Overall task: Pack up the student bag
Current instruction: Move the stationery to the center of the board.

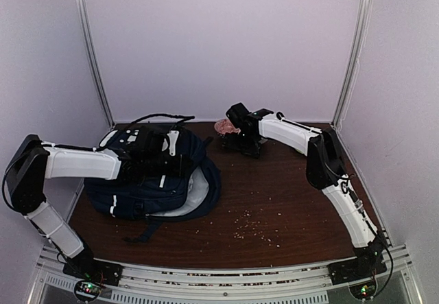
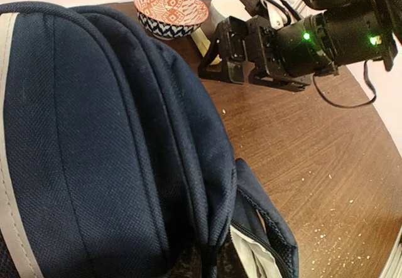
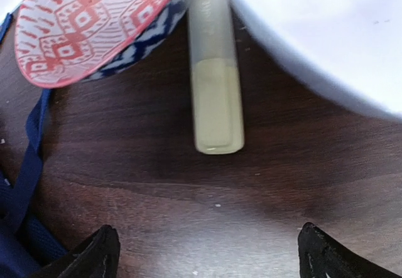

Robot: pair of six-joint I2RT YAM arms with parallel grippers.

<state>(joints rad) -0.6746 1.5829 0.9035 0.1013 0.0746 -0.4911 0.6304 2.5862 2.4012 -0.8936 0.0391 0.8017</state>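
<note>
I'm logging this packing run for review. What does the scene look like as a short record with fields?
bag: backpack lying on the table's left side, mouth open
left gripper: shut, at the backpack's opening; the grip itself is hidden
right gripper: open, empty, low over the far side
ahead of it: pale tube lying flat beside the bowl
table: brown wood, crumbs scattered near the front

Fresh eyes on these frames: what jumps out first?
The big navy backpack slumped on the left of the table, with the left gripper on top of it. At the far edge, a red-patterned bowl next to a pale yellowish stick, and the right gripper open just short of them.
</note>
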